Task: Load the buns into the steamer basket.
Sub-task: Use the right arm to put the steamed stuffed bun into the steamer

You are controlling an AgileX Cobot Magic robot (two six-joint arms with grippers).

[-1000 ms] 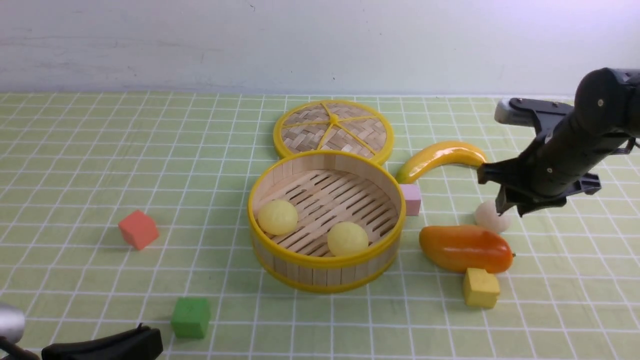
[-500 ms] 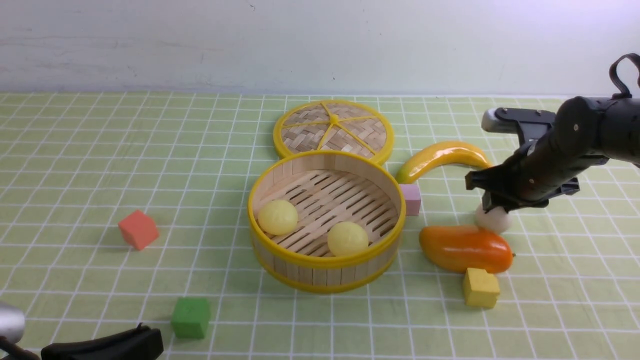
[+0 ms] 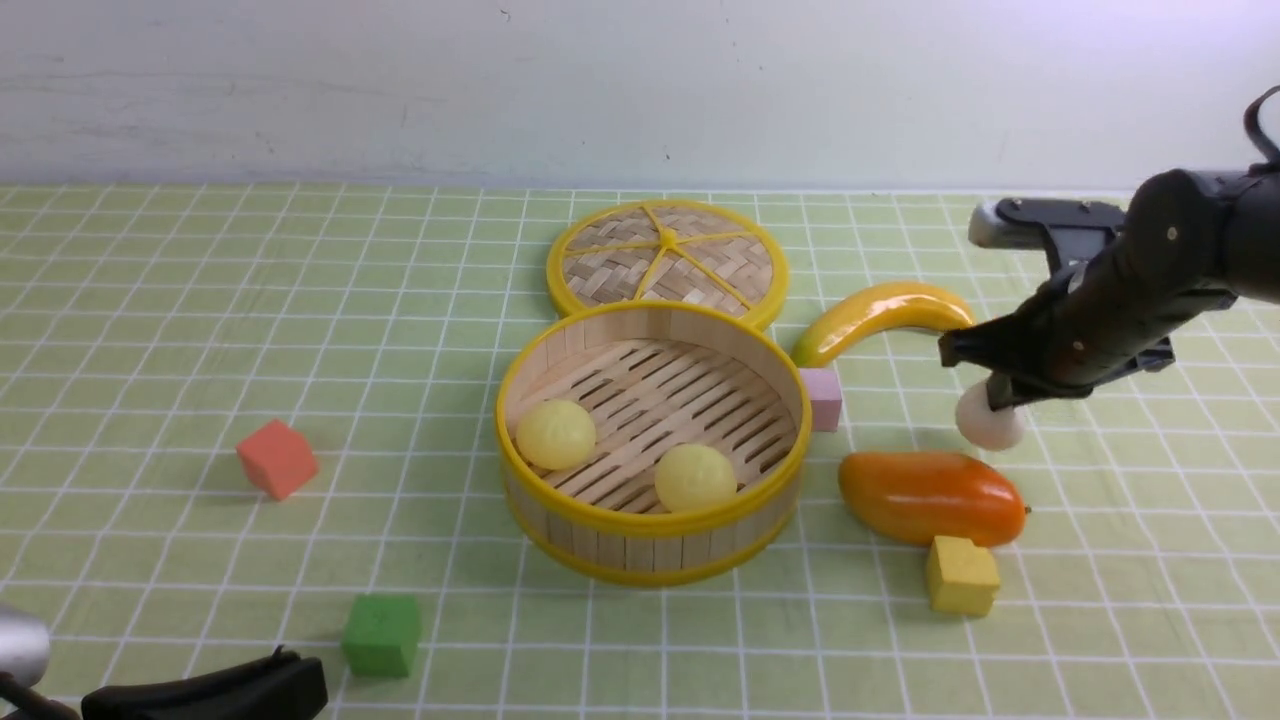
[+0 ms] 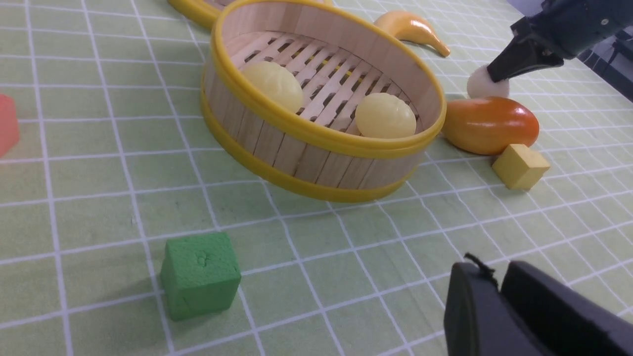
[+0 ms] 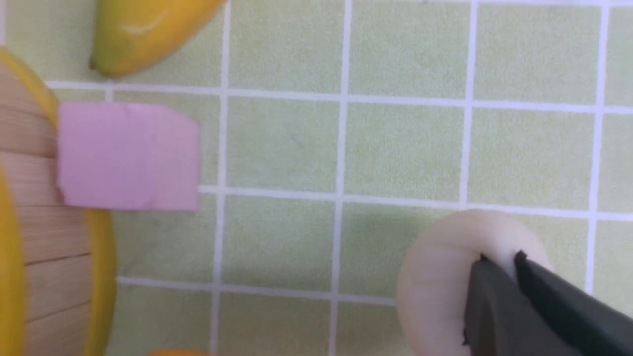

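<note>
My right gripper pinches the top of the white bun, jaws pressed onto it from above. Whether the bun is clear of the checked cloth I cannot tell. Just toward me from the gripper lies the mango, with a yellow cube just beside its near edge. Beyond the gripper and to its left curves the banana. Farther left, a pink cube sits against the basket. The basket holds a yellow bun by its near wall and a second yellow bun on the side away from the gripper. The woven lid lies flat just behind the basket. My left gripper hangs high, well apart, past the basket and near a green cube. Its fingers stand close together, and I cannot tell whether they meet. A red cube sits beyond it.
</note>
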